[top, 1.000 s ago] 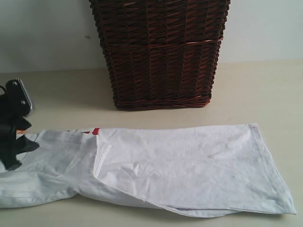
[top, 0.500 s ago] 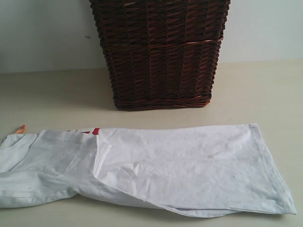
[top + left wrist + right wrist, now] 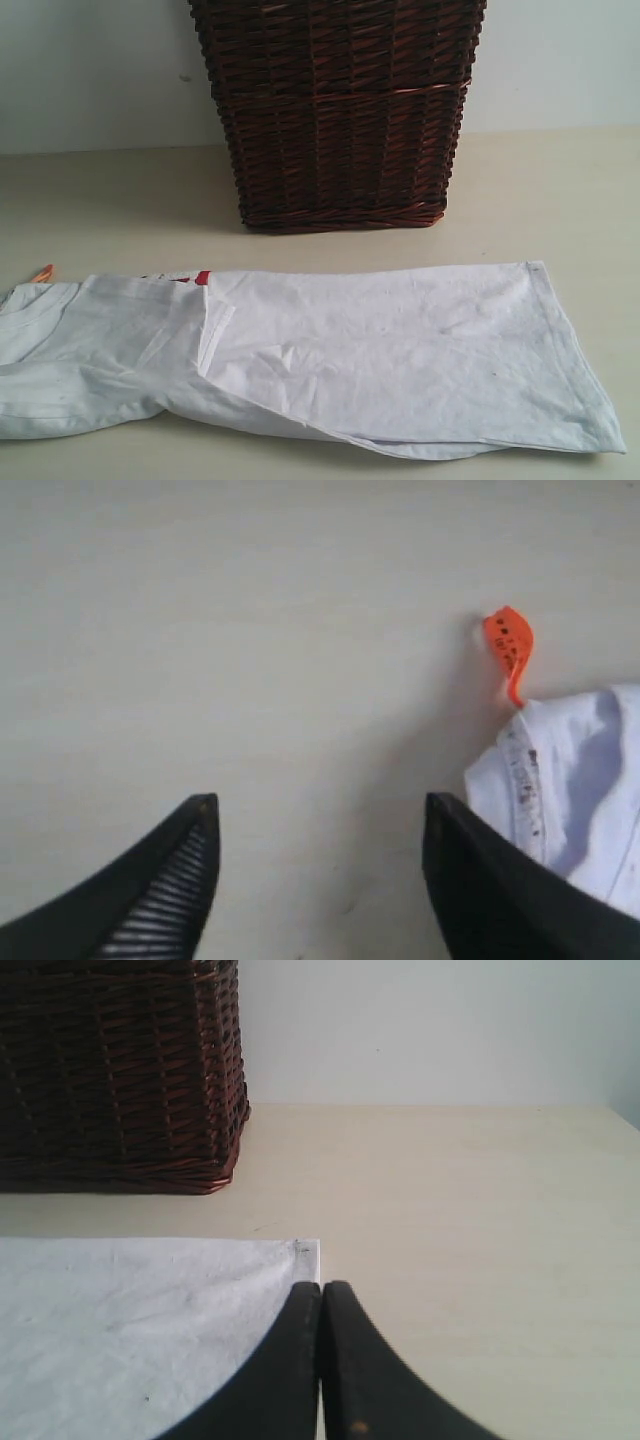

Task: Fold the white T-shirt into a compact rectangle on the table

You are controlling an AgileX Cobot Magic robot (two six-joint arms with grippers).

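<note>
The white T-shirt [image 3: 400, 350] lies flat on the table [image 3: 540, 190] in a long band, with one layer folded over its middle. A sliver of red print [image 3: 203, 277] shows at its far edge, and the orange neck tag [image 3: 42, 272] sticks out at the left end. In the left wrist view my left gripper [image 3: 320, 802] is open over bare table, with the tag [image 3: 508, 645] and collar edge [image 3: 580, 770] just beside one finger. My right gripper [image 3: 322, 1288] is shut, held well above the table with no cloth between its fingers. Neither gripper shows in the exterior view.
A tall dark brown wicker basket [image 3: 335, 110] stands on the table just behind the shirt's middle, also seen in the right wrist view [image 3: 110, 1070]. A pale wall runs behind the table. Bare tabletop lies right of the hem and left of the collar.
Two seconds ago my left gripper stood at the shirt's collar end at the left edge of the exterior view. It has since drawn out of that view, and the shirt lies still.
</note>
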